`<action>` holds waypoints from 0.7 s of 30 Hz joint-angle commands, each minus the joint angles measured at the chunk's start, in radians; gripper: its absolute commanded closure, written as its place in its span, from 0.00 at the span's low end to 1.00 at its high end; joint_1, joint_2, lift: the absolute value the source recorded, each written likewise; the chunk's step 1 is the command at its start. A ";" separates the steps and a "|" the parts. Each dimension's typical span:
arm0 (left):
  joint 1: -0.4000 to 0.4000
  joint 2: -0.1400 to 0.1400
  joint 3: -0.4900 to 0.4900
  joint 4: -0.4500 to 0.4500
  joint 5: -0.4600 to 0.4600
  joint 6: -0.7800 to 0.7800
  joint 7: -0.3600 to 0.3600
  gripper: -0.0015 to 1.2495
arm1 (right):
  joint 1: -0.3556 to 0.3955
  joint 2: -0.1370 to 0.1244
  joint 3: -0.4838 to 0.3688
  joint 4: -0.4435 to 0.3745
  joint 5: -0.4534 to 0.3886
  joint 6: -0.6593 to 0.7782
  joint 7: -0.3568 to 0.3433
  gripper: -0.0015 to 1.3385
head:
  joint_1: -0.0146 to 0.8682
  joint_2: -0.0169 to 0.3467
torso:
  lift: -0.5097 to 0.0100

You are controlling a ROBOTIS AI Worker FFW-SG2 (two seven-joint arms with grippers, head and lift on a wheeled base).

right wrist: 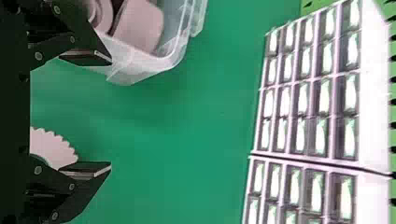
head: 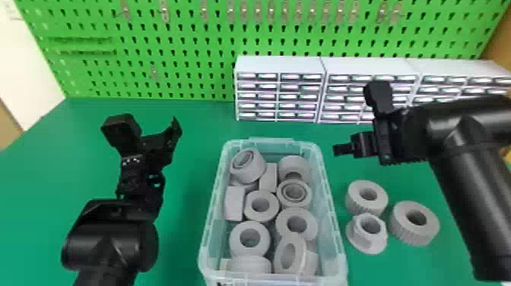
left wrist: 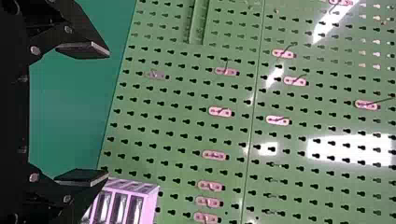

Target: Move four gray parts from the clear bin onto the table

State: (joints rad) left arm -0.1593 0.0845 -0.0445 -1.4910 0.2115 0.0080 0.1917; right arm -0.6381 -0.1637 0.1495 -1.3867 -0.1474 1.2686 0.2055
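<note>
Right pincer (head: 359,123): released, fingers spread, at half past one from the clear bin. Left pincer (head: 146,127): likewise released, fingers parted, above the counter (head: 178,243) at ten o'clock from the bin.

Clear bin (head: 212,213): one, upright on the counter between the two arms; contents, a heap of gray parts (head: 262,216), mostly thick rings, lying at assorted tilts.

Loose on the counter, at three o'clock from the bin: three gray pieces, namely a ridged ring (head: 355,203), a flanged collar (head: 357,243) at six o'clock from it, and a wider ridged ring (head: 403,232) at four o'clock.

Drawer cabinets (head: 281,64): a white row, one o'clock from the bin. Green pegboard (head: 194,85): upright, twelve o'clock, metal clips (head: 204,11) attached.
</note>
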 commanded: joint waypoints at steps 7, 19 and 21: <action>0.001 0.000 0.003 0.000 0.000 0.000 0.000 0.28 | -0.015 -0.008 0.045 -0.077 -0.069 0.045 0.000 0.36 | 0.80 0.24 | 0.88; 0.006 0.001 0.005 0.000 0.000 -0.002 0.000 0.28 | -0.037 -0.019 0.070 -0.141 -0.130 0.132 0.000 0.36 | 0.80 0.24 | 0.88; 0.007 0.001 0.005 0.000 0.000 -0.002 0.000 0.28 | -0.046 -0.019 0.084 -0.150 -0.132 0.155 0.000 0.36 | 0.80 0.24 | 0.88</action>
State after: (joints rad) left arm -0.1543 0.0847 -0.0405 -1.4910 0.2116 0.0064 0.1917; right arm -0.6712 -0.1823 0.2124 -1.5133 -0.2704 1.3892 0.2055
